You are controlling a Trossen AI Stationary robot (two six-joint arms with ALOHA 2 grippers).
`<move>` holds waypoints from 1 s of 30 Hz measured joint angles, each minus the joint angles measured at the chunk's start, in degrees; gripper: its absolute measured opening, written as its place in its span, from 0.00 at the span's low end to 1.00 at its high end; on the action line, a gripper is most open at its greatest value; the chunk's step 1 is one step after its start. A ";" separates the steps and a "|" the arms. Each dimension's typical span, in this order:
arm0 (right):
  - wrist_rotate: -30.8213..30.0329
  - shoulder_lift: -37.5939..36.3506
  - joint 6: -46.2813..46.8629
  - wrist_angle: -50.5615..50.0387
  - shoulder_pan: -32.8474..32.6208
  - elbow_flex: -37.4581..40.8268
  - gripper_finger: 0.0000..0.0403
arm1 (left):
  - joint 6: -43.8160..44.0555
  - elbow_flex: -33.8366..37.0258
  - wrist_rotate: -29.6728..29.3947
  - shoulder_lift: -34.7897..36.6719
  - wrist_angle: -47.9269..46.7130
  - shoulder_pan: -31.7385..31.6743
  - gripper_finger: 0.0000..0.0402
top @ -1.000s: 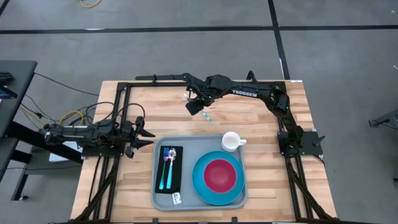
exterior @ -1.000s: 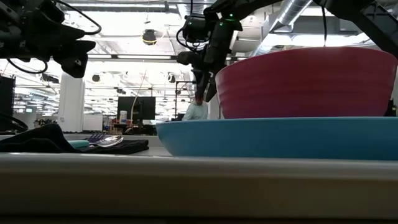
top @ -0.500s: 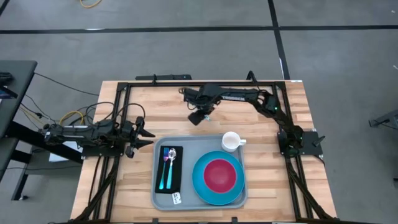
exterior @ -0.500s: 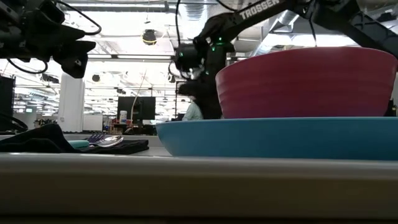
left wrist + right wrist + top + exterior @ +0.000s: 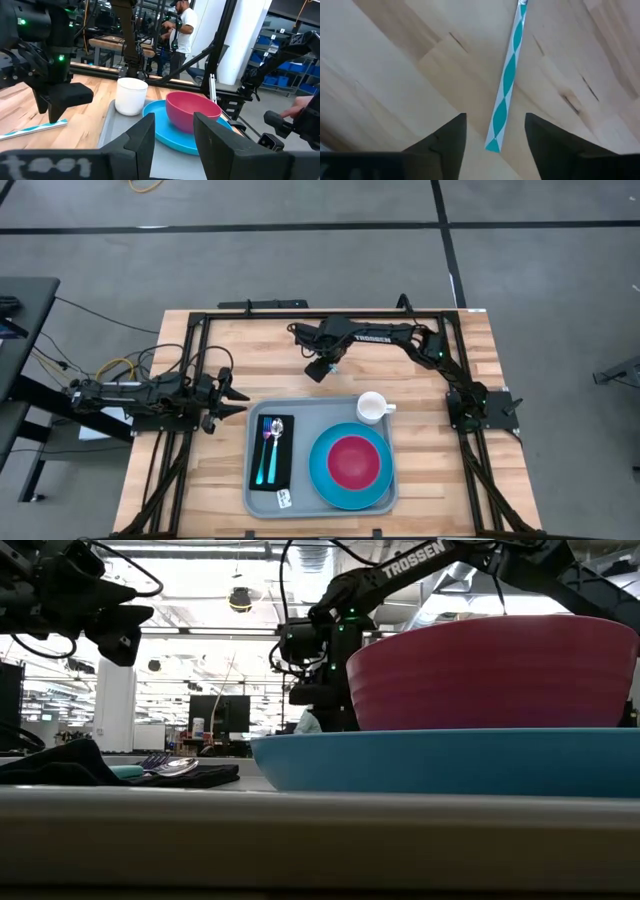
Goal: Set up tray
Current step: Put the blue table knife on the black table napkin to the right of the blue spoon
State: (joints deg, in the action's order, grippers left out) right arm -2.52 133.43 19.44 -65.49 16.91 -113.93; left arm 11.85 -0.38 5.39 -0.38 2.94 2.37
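Observation:
A teal-and-white handled utensil (image 5: 506,82) lies flat on the wooden table beyond the tray's far edge. My right gripper (image 5: 495,127) points down over it, open, one finger on each side of the utensil's near end, touching nothing. The grey-blue tray (image 5: 305,415) carries a blue plate (image 5: 325,480) with a red bowl (image 5: 352,460), a white cup (image 5: 372,407) and a black napkin (image 5: 284,470) with a spoon and a teal utensil. My left gripper (image 5: 175,145) waits level and open at the table's left (image 5: 235,395), short of the tray.
The black frame rails (image 5: 260,310) run along the table's far edge behind the right gripper. Bare wood (image 5: 250,360) lies between the teal-and-white utensil and the left arm. A person (image 5: 182,30) stands in the room beyond the table.
My right gripper has come down toward the table and a little toward the tray, rolling at the wrist as it sank. It now stands low over the teal-and-white utensil, which has not moved.

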 joint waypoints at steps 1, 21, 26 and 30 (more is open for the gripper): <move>-0.12 0.00 0.00 0.00 0.00 0.00 0.50 | 0.08 0.00 0.00 0.00 0.00 0.00 0.30; -0.19 -0.04 3.58 2.65 0.85 2.84 0.49 | 1.25 0.00 0.00 0.00 0.00 0.00 0.30; 1.36 -0.13 4.13 3.23 0.57 4.86 0.46 | 1.25 0.00 0.00 0.00 0.00 0.00 0.30; 1.58 -0.14 4.12 4.70 -0.07 7.45 0.45 | 1.25 0.00 0.00 0.00 0.00 0.00 0.30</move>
State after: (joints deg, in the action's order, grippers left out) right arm -0.95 133.28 23.56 -60.79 16.83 -106.48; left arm 13.10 -0.38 5.39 -0.38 2.94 2.37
